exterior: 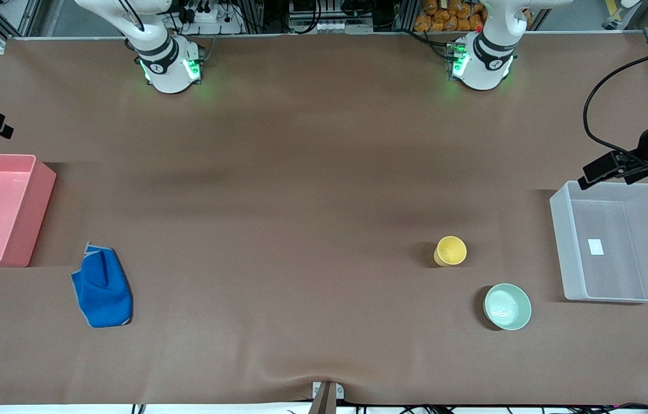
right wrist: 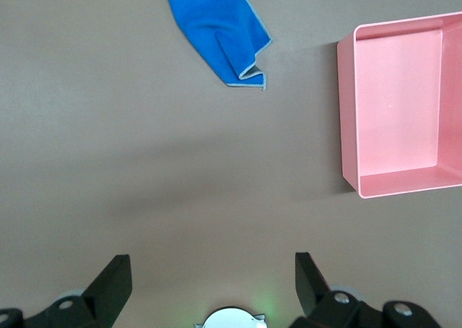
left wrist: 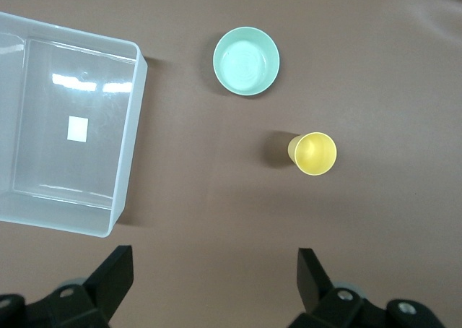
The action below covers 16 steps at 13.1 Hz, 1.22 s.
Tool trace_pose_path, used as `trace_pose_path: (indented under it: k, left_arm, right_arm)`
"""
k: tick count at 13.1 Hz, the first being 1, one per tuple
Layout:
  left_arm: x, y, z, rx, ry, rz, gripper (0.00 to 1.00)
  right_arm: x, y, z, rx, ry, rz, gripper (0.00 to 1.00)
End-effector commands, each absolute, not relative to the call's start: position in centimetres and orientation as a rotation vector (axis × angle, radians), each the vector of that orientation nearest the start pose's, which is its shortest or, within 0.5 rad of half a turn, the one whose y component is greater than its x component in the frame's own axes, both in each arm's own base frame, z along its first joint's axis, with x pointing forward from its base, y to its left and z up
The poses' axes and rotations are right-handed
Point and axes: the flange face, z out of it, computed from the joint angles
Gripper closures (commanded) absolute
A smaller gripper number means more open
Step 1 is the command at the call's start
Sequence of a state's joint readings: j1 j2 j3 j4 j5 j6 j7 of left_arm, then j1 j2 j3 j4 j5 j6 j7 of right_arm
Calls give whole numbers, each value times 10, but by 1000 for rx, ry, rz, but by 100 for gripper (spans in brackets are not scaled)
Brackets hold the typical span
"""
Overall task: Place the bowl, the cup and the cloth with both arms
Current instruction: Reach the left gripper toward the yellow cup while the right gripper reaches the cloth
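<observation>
The mint-green bowl (exterior: 507,306) sits upright on the brown table toward the left arm's end; it also shows in the left wrist view (left wrist: 246,61). The yellow cup (exterior: 450,251) stands upright beside it, farther from the front camera, also in the left wrist view (left wrist: 315,154). The blue cloth (exterior: 102,287) lies crumpled toward the right arm's end, also in the right wrist view (right wrist: 218,30). My left gripper (left wrist: 215,259) is open and empty, high over bare table. My right gripper (right wrist: 213,266) is open and empty, high over its own base. Both grippers show in the front view.
A clear plastic bin (exterior: 559,230) stands at the left arm's end, beside the bowl, also in the left wrist view (left wrist: 128,147). A pink bin (exterior: 36,213) stands at the right arm's end, also in the right wrist view (right wrist: 348,111). My left gripper shows over the clear bin's edge in the front view.
</observation>
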<state>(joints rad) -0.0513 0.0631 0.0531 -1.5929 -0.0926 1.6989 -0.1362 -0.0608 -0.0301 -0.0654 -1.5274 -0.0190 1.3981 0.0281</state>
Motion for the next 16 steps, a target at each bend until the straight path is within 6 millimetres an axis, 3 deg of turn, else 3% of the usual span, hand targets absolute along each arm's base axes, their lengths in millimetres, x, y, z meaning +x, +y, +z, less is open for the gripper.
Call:
trace_pose_path:
  k: [1,5,6,10,14,16]
  left_arm:
    - [584,-7,592,-3209,-205,-35,0]
    - [586,-7,584,-3205,-228,-10,0]
    - [589,-7,574,-3203,-231,19,0]
    - [607,-24,518,-3210,-211,116,0]
    - [602,-53,465,-3210,-201,115,0]
    - [600,-79,438,-3200,-227,137,0]
  right_arm:
    - [519,-64,652,-3137,254,158,0]
    - [520,-65,652,-3140,213,148,0]
    - [520,-65,652,-3140,213,148,0]
    - [522,-68,648,-3139,220,158,0]
    - [523,-71,638,-3137,203,189,0]
    - [524,-75,622,-3132,204,223,0]
